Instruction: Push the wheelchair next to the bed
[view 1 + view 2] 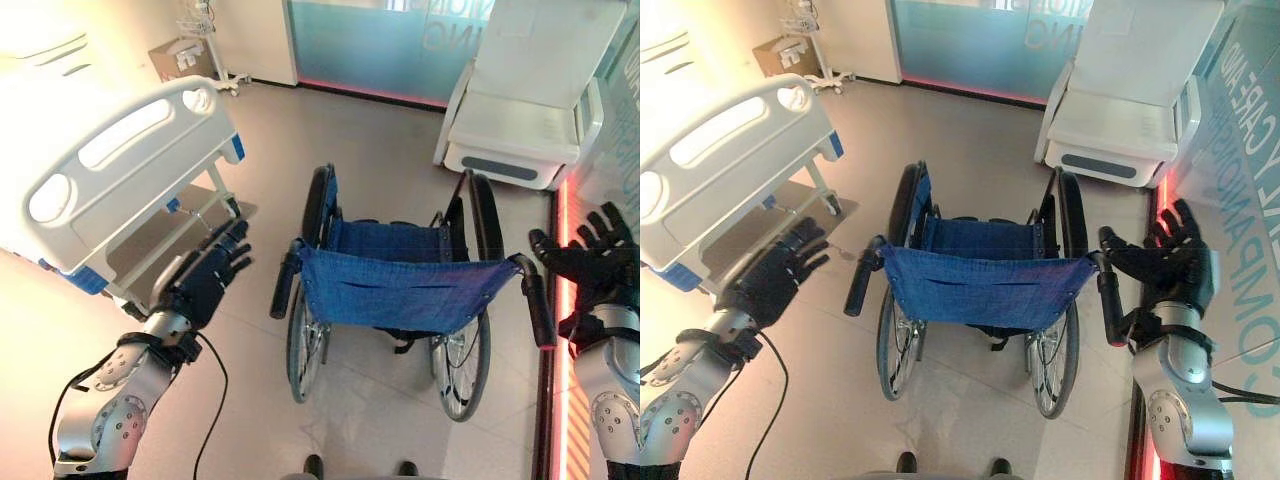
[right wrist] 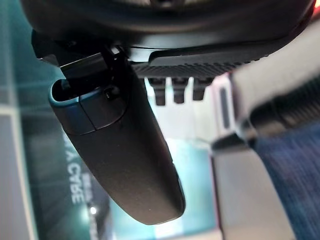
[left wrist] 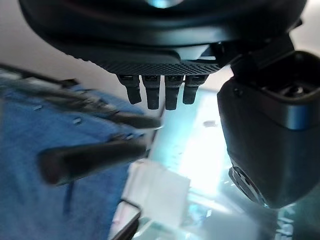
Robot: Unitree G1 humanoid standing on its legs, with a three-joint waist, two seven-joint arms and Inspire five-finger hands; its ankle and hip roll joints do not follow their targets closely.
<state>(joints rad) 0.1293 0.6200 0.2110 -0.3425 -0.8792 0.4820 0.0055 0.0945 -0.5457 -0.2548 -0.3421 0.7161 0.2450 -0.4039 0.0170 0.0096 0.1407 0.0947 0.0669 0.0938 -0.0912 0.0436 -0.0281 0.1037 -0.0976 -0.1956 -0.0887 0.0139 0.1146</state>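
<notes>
A wheelchair [image 1: 400,285] with a blue fabric seat and back stands in the middle of the floor, its back towards me, black push handles at the left [image 1: 284,285] and right [image 1: 540,305]. The white hospital bed [image 1: 120,170] with a blue-trimmed footboard lies to the left. My left hand [image 1: 205,275] hovers open, a short way left of the left handle, not touching it. Beside the right handle, my right hand [image 1: 1170,265] is open with fingers spread, close to the grip. The left handle [image 3: 90,157] shows past the left hand's fingers.
A white reclining medical chair [image 1: 530,100] stands at the back right. A teal glass partition [image 1: 370,40] runs along the far wall. A cardboard box [image 1: 178,55] and a wheeled stand sit at the back left. Open floor lies between bed and wheelchair.
</notes>
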